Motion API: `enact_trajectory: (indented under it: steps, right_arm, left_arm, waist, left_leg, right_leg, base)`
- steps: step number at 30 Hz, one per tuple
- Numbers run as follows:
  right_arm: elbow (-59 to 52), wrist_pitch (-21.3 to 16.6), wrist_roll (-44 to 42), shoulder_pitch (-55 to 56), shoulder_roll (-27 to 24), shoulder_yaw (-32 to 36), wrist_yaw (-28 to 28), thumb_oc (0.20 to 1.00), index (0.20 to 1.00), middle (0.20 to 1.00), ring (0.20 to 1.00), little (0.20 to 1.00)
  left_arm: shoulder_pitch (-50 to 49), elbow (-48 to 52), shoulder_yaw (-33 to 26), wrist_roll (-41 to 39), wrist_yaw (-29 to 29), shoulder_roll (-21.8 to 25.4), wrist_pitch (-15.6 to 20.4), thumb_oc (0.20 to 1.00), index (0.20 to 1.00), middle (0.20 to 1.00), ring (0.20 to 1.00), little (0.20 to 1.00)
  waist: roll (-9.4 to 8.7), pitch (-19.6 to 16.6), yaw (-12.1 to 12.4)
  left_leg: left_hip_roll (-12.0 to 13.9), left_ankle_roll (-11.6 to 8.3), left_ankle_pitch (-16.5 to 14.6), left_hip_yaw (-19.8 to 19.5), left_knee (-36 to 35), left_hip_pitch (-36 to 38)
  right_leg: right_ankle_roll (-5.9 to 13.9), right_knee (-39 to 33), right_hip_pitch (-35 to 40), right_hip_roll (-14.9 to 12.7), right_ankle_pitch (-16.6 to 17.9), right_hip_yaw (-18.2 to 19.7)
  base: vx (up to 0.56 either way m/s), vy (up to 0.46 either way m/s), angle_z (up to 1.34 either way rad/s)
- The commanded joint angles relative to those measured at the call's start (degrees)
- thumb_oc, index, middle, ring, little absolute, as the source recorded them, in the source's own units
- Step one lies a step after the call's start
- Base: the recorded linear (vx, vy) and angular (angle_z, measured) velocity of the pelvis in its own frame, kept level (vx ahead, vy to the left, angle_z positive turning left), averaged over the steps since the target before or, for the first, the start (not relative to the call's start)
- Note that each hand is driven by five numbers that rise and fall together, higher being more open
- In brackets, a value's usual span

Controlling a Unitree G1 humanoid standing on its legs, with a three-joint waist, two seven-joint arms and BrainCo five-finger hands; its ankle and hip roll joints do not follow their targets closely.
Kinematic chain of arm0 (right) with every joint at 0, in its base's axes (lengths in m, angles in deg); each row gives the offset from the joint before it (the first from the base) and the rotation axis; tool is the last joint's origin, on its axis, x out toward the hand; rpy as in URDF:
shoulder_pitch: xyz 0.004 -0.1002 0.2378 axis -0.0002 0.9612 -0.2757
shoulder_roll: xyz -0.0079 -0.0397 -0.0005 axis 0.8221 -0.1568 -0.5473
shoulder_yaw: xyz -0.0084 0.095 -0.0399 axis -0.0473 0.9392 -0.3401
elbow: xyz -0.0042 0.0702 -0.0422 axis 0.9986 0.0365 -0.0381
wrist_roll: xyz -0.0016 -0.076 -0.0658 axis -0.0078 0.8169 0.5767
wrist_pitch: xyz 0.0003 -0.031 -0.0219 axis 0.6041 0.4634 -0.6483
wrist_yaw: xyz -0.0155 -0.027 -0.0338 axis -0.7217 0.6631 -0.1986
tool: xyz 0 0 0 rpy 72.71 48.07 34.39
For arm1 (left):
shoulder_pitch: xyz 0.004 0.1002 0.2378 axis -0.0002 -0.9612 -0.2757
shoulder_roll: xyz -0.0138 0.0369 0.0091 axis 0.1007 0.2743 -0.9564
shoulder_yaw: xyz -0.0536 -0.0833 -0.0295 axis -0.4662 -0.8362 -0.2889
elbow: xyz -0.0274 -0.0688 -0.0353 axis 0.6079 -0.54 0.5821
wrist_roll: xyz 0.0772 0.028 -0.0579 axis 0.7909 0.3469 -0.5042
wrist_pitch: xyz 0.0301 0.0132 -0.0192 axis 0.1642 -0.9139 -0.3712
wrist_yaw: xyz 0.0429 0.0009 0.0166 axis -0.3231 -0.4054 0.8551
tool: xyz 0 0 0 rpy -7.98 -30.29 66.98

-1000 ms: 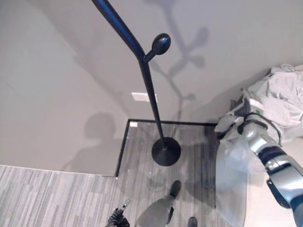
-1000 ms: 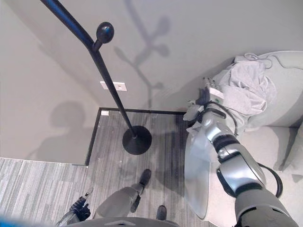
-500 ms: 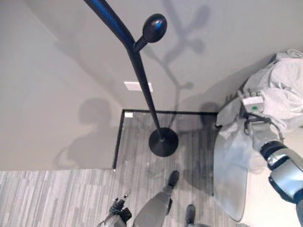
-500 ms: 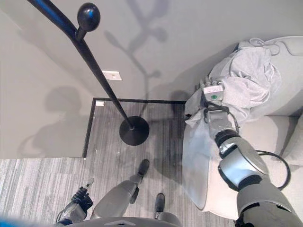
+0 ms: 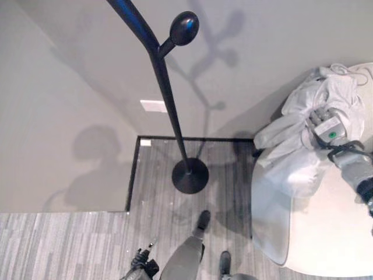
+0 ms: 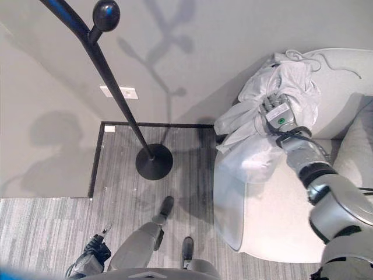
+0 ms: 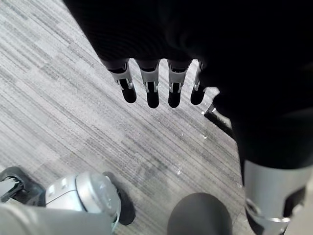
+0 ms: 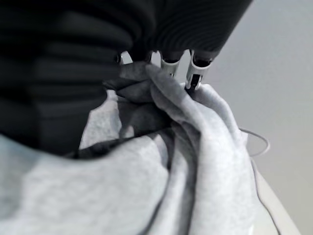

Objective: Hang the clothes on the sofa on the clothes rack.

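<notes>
A grey hooded garment (image 6: 291, 76) lies bunched over the arm of the pale sofa (image 6: 280, 216) at the right. My right hand (image 6: 278, 112) rests on top of the garment, pressed into its folds (image 8: 195, 161); the cloth hides how it holds. The black clothes rack (image 5: 166, 93) stands to the left of the sofa, with a round knob (image 5: 184, 28) on a branch and a disc base (image 5: 190, 175) on the floor. My left hand (image 7: 152, 90) hangs low by my side over the carpet (image 6: 93, 255), fingers straight and holding nothing.
A grey wall stands close behind the rack, with a white socket plate (image 5: 153, 105). A black trim strip (image 5: 133, 175) edges a wall corner left of the rack's base. Striped grey carpet (image 5: 70, 245) lies between me and the rack. The garment's drawstring (image 6: 335, 64) trails over the sofa back.
The view has swung toward the sofa. My right hand has moved from the garment's edge at the sofa arm onto its bunched top. The left hand still hangs.
</notes>
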Motion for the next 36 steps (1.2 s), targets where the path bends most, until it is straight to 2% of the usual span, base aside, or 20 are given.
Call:
enact_trajectory:
  steps: [1, 3, 4, 5, 6, 10, 11, 14, 17, 22, 23, 26, 29, 36]
  right_arm:
    - [3.7, -2.0, -2.0, 1.3, 1.5, -2.9, -3.2, 1.000, 1.000, 1.000, 1.000, 1.000]
    - [7.1, -1.8, -3.2, 1.4, 4.1, -2.8, -3.9, 1.000, 1.000, 1.000, 1.000, 1.000]
    - [8.8, -1.6, -4.2, 1.2, 5.3, -2.5, -4.2, 0.903, 0.903, 0.903, 0.903, 0.903]
    - [10.7, -1.5, -5.7, 1.2, 6.7, -2.0, -4.7, 0.338, 0.338, 0.338, 0.338, 0.338]
    - [13.5, -1.7, -7.9, 1.4, 8.7, -1.3, -5.2, 0.200, 0.200, 0.200, 0.200, 0.200]
    - [15.5, -1.7, -11.0, 1.8, 10.8, 0.1, -5.0, 0.200, 0.200, 0.200, 0.200, 0.200]
    - [15.4, -1.5, -14.2, 2.3, 11.4, 2.2, -3.2, 0.200, 0.200, 0.200, 0.200, 0.200]
    - [14.6, -1.5, -15.5, 2.6, 11.3, 3.4, -2.0, 0.200, 0.200, 0.200, 0.200, 0.200]
    - [11.7, -1.6, -17.9, 2.8, 9.9, 5.6, 0.1, 0.200, 0.200, 0.200, 0.200, 0.200]
    - [-0.4, -3.1, -26.9, 3.6, 4.9, 14.0, 4.4, 0.200, 0.200, 0.200, 0.200, 0.200]
    - [-9.0, -4.4, -33.3, 5.7, 2.7, 20.8, 7.3, 0.200, 0.200, 0.200, 0.200, 0.200]
    - [-11.1, -4.9, -34.5, 6.3, 2.1, 22.5, 7.8, 0.200, 0.200, 0.200, 0.200, 0.200]
    - [-20.8, -6.7, -40.4, 8.4, 0.3, 31.8, 11.2, 0.200, 0.200, 0.200, 0.200, 0.200]
    - [-26.2, -9.0, -45.8, 6.6, -0.7, 35.4, 11.9, 0.200, 0.200, 0.200, 0.200, 0.200]
  left_arm:
    - [-0.9, 1.3, -0.4, -0.9, -0.1, 0.4, 1.6, 1.000, 1.000, 1.000, 1.000, 1.000]
    - [-0.6, 1.5, 0.2, -1.2, 0.1, 0.5, 1.8, 1.000, 1.000, 1.000, 1.000, 1.000]
    - [-0.4, 1.6, 0.5, -1.3, 0.2, 0.6, 1.9, 1.000, 1.000, 1.000, 1.000, 1.000]
    - [-0.4, 1.7, 1.0, -1.5, 0.2, 0.6, 1.8, 1.000, 1.000, 1.000, 1.000, 1.000]
    - [-0.1, 2.0, 1.5, -1.6, 0.4, 0.8, 1.8, 1.000, 1.000, 1.000, 1.000, 1.000]
    - [-0.2, 2.1, 1.8, -1.5, 0.4, 0.9, 1.6, 1.000, 1.000, 1.000, 1.000, 1.000]
    - [-0.1, 2.0, 2.1, -1.0, 0.3, 0.9, 1.7, 1.000, 1.000, 1.000, 1.000, 1.000]
    - [-0.1, 2.1, 2.2, -0.3, 0.5, 1.0, 1.6, 1.000, 1.000, 1.000, 1.000, 1.000]
    - [-0.1, 2.2, 1.9, 0.8, 0.9, 1.4, 1.7, 1.000, 1.000, 1.000, 1.000, 1.000]
    - [-1.0, 2.3, 1.6, 3.2, 1.4, 2.1, 1.7, 1.000, 1.000, 1.000, 1.000, 1.000]
    - [-1.6, 2.5, 1.4, 4.4, 1.5, 2.6, 1.7, 1.000, 1.000, 1.000, 1.000, 1.000]
    - [-1.6, 2.6, 1.5, 5.0, 1.6, 2.6, 1.6, 1.000, 1.000, 1.000, 1.000, 1.000]
    - [-2.2, 5.0, 2.7, 7.3, 2.1, 2.9, 2.0, 1.000, 1.000, 1.000, 1.000, 1.000]
    - [-3.1, 12.7, 6.2, 8.9, 2.3, 2.9, 2.3, 1.000, 1.000, 1.000, 1.000, 1.000]
  waist:
    - [-1.05, 0.0, 1.9]
    - [-0.94, 0.4, 2.5]
    - [-0.92, 0.5, 2.7]
    - [-0.89, 0.6, 3.0]
    - [-0.92, 0.7, 3.5]
    - [-0.98, 0.5, 4.0]
    - [-1.02, 0.2, 4.0]
    - [-0.98, 0.0, 3.7]
    - [-1.12, -0.2, 3.0]
    - [-1.52, -1.2, 1.0]
    - [-1.41, -2.0, -0.1]
    - [-1.26, -2.5, -0.5]
    - [-0.45, -4.2, -1.8]
    - [0.43, -5.8, -2.6]
  left_leg:
    - [0.6, -1.76, -8.1, -0.6, 12.8, -9.6]
    - [0.4, -1.69, -8.0, -0.7, 12.6, -9.9]
    - [0.3, -1.62, -7.8, -0.8, 12.6, -10.0]
    - [0.2, -1.54, -7.7, -0.9, 12.4, -10.1]
    - [0.0, -1.42, -7.6, -0.9, 12.2, -10.2]
    - [0.1, -1.19, -7.6, -0.9, 12.0, -9.9]
    - [0.1, -1.04, -7.7, -0.7, 12.0, -9.4]
    - [0.2, -0.98, -7.9, -0.5, 12.1, -8.8]
    - [0.6, -0.92, -8.0, -0.2, 11.9, -7.7]
    - [1.5, -0.70, -7.6, 0.1, 10.4, -5.6]
    - [2.0, -0.46, -6.9, -0.2, 8.7, -3.6]
    - [2.3, -0.44, -6.2, -0.3, 7.8, -3.1]
    - [3.3, -0.59, -3.4, -1.3, 2.8, 1.2]
    - [4.4, -1.34, -0.6, -1.8, -2.3, 5.7]
  right_leg:
    - [3.48, -4.3, 2.5, -6.3, 7.0, -0.3]
    - [3.51, -4.3, 2.2, -6.3, 7.1, -0.5]
    - [3.52, -4.3, 2.1, -6.3, 7.2, -0.5]
    - [3.53, -4.3, 1.9, -6.3, 7.3, -0.6]
    - [3.56, -4.3, 1.7, -6.3, 7.4, -0.7]
    - [3.60, -4.3, 1.9, -6.4, 7.5, -0.6]
    - [3.56, -4.3, 2.3, -6.3, 7.3, -0.4]
    - [3.50, -4.3, 2.7, -6.4, 7.2, -0.3]
    - [3.36, -4.3, 3.3, -6.3, 7.0, -0.2]
    - [3.03, -4.3, 4.2, -6.1, 7.0, 0.3]
    - [2.78, -4.3, 4.9, -6.0, 7.2, 0.3]
    - [2.71, -4.3, 4.8, -5.9, 7.4, 0.2]
    - [2.29, -4.2, 6.3, -5.2, 7.3, -0.3]
    - [1.74, -3.7, 8.0, -4.1, 6.8, -0.4]
  base:
    - [0.00, 0.000, 0.00]
    - [0.00, 0.000, 0.00]
    - [0.00, 0.000, 0.00]
    - [0.00, 0.000, 0.00]
    - [0.00, 0.000, 0.00]
    - [0.00, -0.001, 0.01]
    - [0.00, -0.003, 0.04]
    - [0.00, 0.000, 0.00]
    - [0.00, 0.000, 0.00]
    - [-0.02, -0.034, -0.01]
    - [-0.04, -0.053, -0.03]
    - [-0.02, -0.034, -0.04]
    - [-0.03, -0.067, -0.01]
    - [-0.02, -0.034, 0.02]
